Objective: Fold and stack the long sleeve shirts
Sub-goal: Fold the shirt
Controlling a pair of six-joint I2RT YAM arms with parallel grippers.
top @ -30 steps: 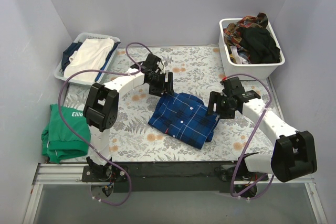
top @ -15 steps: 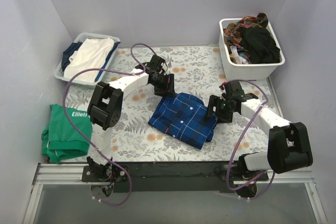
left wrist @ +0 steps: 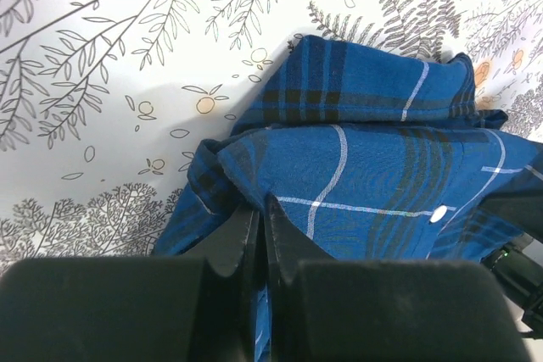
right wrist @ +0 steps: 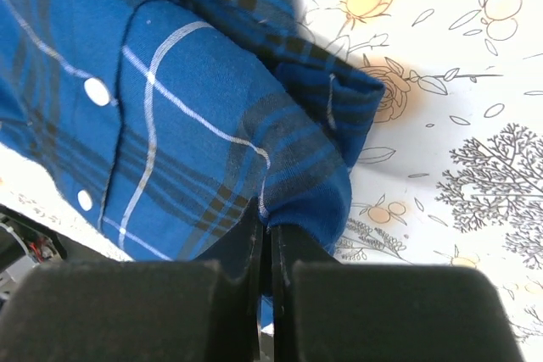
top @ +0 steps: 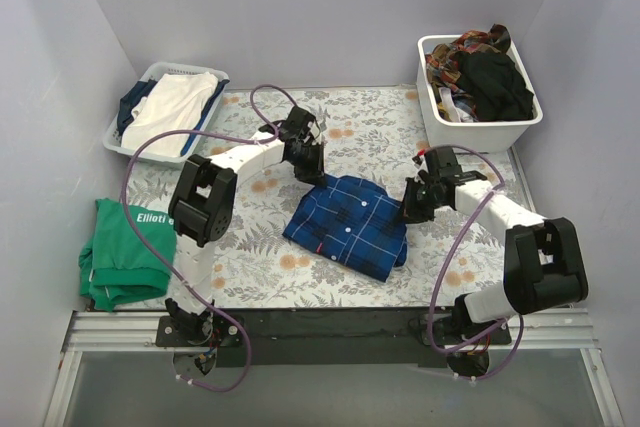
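Observation:
A folded dark blue plaid long sleeve shirt point(top: 348, 224) with thin white lines and white buttons lies on the floral table cloth, near the middle. My left gripper point(top: 316, 171) is at its far left corner, shut on a fold of the blue plaid cloth point(left wrist: 356, 167). My right gripper point(top: 411, 209) is at the shirt's right edge, shut on the plaid cloth point(right wrist: 170, 116) there. In both wrist views the jaws stand pressed together with cloth pinched between them.
A white bin point(top: 435, 115) of mixed dark and plaid clothes stands at the back right. A light basket point(top: 122, 134) with white and navy garments sits at the back left. A folded green garment point(top: 125, 252) lies at the table's left edge.
Both grippers came down onto the shirt's edges and went from open to shut on the cloth. The right arm drew in toward the shirt.

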